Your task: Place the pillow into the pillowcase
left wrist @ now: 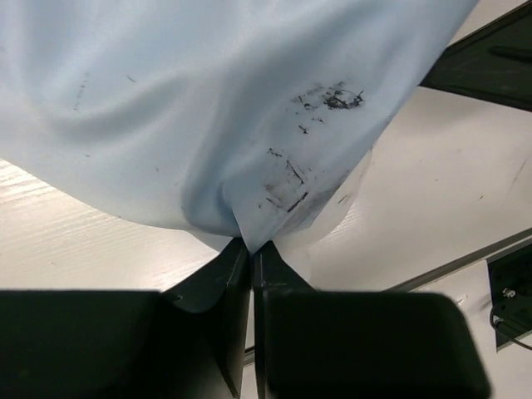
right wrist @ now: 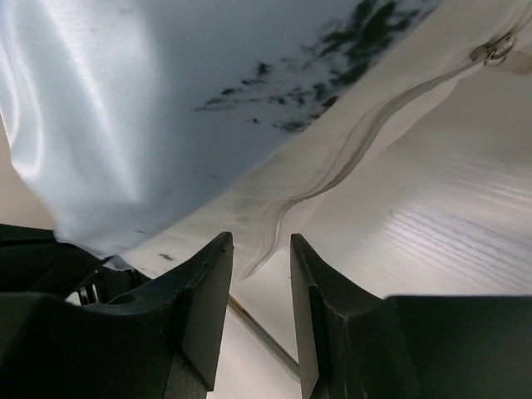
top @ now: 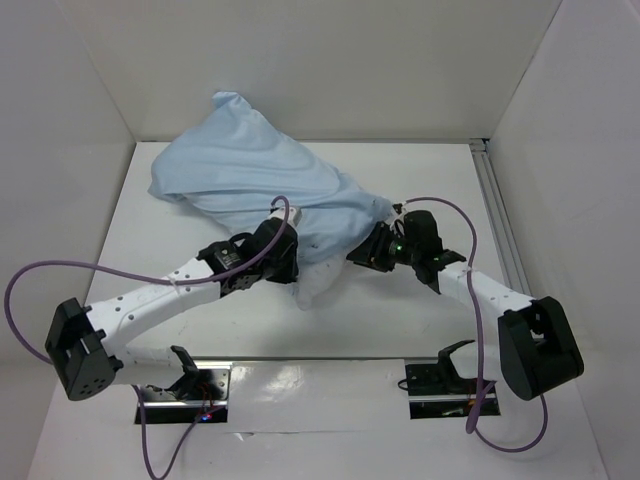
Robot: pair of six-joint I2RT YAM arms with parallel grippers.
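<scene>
The light blue pillowcase (top: 250, 170) lies bunched from the far left to the table's middle and covers most of the white pillow. The pillow's bare near end (top: 315, 283) sticks out between the two grippers. My left gripper (top: 292, 268) is shut on a pinch of the pillowcase hem (left wrist: 249, 208), which bears dark smudges. A bit of the pillow (left wrist: 353, 204) shows behind the hem. My right gripper (top: 366, 252) is open and empty. Its tips (right wrist: 260, 249) sit just short of the pillow's zippered edge (right wrist: 349, 158), below the blue cloth (right wrist: 166, 108).
White walls close in the table at the left, back and right. A metal rail (top: 497, 215) runs along the right side. Purple cables (top: 60, 270) loop off both arms. The left arm (top: 150, 300) lies across the near left of the table.
</scene>
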